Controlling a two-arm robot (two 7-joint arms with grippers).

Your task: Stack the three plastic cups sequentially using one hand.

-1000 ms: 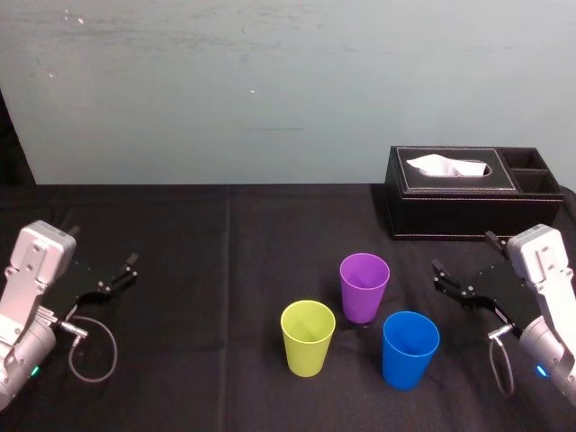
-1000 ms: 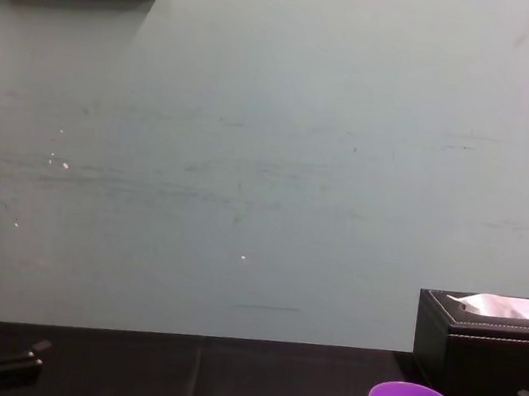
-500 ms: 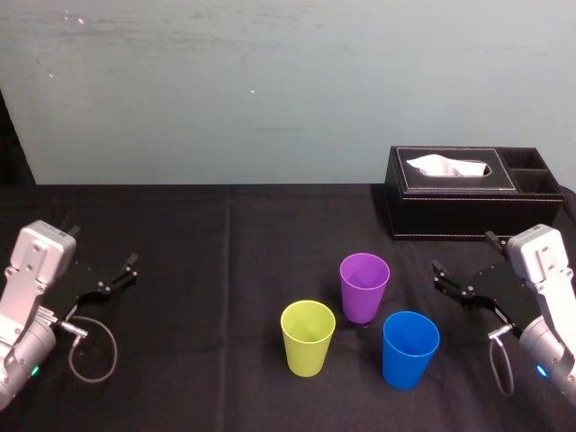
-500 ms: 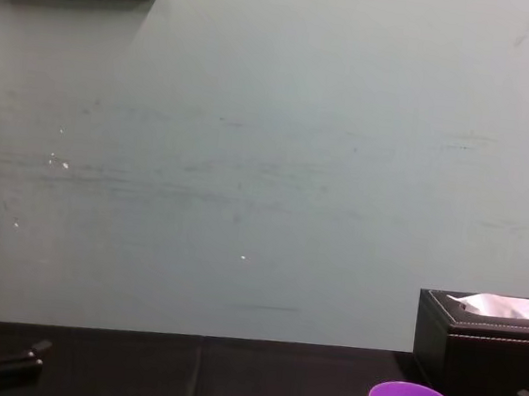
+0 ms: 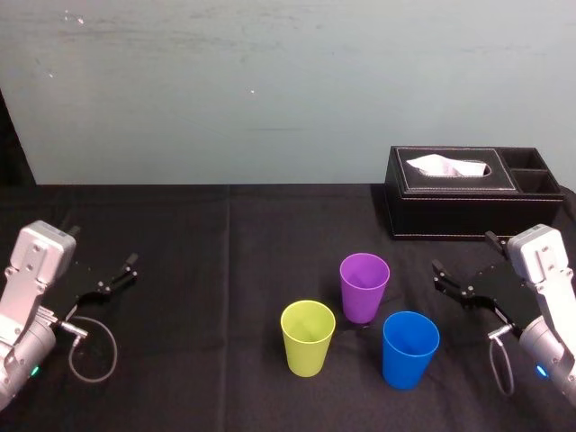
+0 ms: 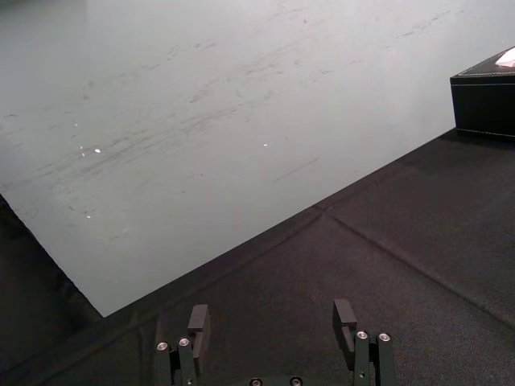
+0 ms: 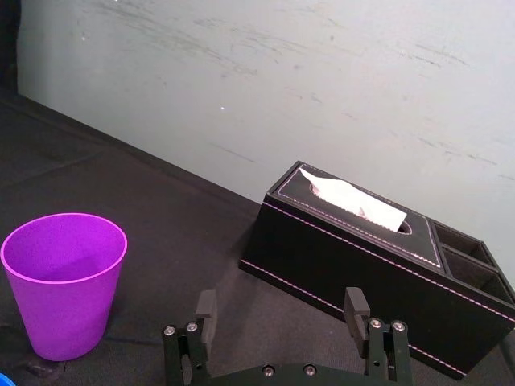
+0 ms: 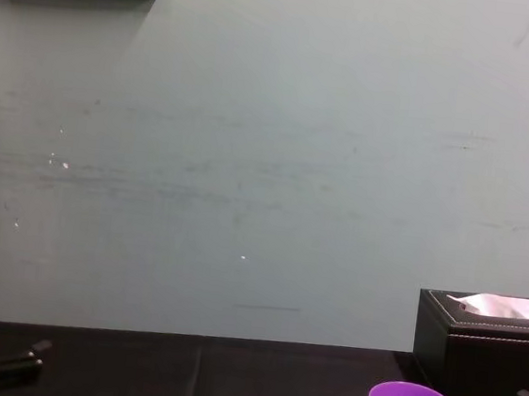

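The right gripper [image 5: 462,252] hovers low over the black table [image 5: 198,270] at the right side, its jaws spread wide and holding nothing; the right wrist view shows its 2 fingers [image 7: 206,307] apart with only cloth between them. It touches no cup. Near it on its inner side stand 3 plastic cups, 1 of each colour, all upright with mouths up, close together, each on its own: the blue cup [image 5: 410,348] nearest the gripper, the purple cup [image 5: 364,285] just behind it, the yellow-green cup [image 5: 308,337] to the left. Behind the gripper sits 1 black tissue box [image 5: 459,193] by the wall. The left gripper [image 5: 102,247] is parked at the far left, jaws likewise spread and empty
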